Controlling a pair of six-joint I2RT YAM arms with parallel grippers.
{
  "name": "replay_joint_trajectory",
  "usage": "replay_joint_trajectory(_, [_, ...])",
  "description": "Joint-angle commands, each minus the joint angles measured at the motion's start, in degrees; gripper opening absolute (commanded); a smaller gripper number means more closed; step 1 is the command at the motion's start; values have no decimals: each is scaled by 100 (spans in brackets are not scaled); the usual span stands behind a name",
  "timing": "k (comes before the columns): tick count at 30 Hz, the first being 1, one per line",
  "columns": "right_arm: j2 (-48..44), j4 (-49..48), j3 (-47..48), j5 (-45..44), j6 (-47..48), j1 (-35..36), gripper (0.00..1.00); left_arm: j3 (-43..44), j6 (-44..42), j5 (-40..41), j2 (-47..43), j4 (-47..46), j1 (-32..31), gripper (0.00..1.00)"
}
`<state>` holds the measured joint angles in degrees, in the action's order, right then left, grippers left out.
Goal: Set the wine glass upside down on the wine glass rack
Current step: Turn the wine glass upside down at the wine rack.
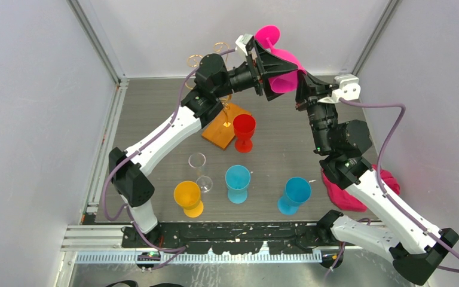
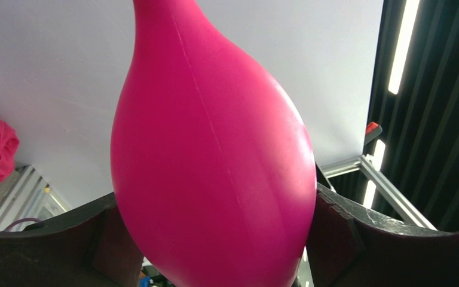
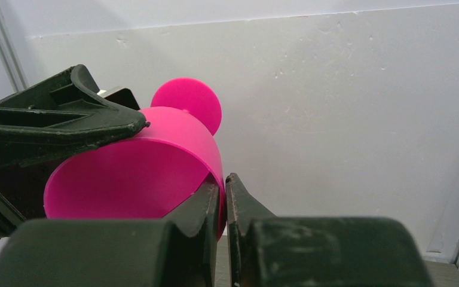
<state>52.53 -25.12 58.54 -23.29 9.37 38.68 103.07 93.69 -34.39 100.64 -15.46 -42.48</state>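
Wine glass [image 1: 285, 76] tilted, foot rearward; right pincer [image 3: 222, 185] pinches rim; left pincer [image 2: 215, 203] straddles bowl, grip unclear.

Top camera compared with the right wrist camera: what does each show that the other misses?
Only the top camera shows the wire rack on its orange base, the red glass, clear glass, yellow glass and two blue glasses standing on the table, and a pink cloth. Only the right wrist camera shows the right fingers pinching the pink glass by its rim, one inside the cup, one outside. Both show that pink glass raised in the air with the left fingers flanking its bowl.
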Motion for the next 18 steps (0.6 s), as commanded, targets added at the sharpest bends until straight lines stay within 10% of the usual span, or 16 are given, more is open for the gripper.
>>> replay_joint_trajectory(1, [-131,-32,8,29,124,84,19,220,-551,75,-221,82,28,82])
replay_joint_trajectory(18, [-253,184,-1,-16,177,106,52,446,-1352,73,-227,680,73,82])
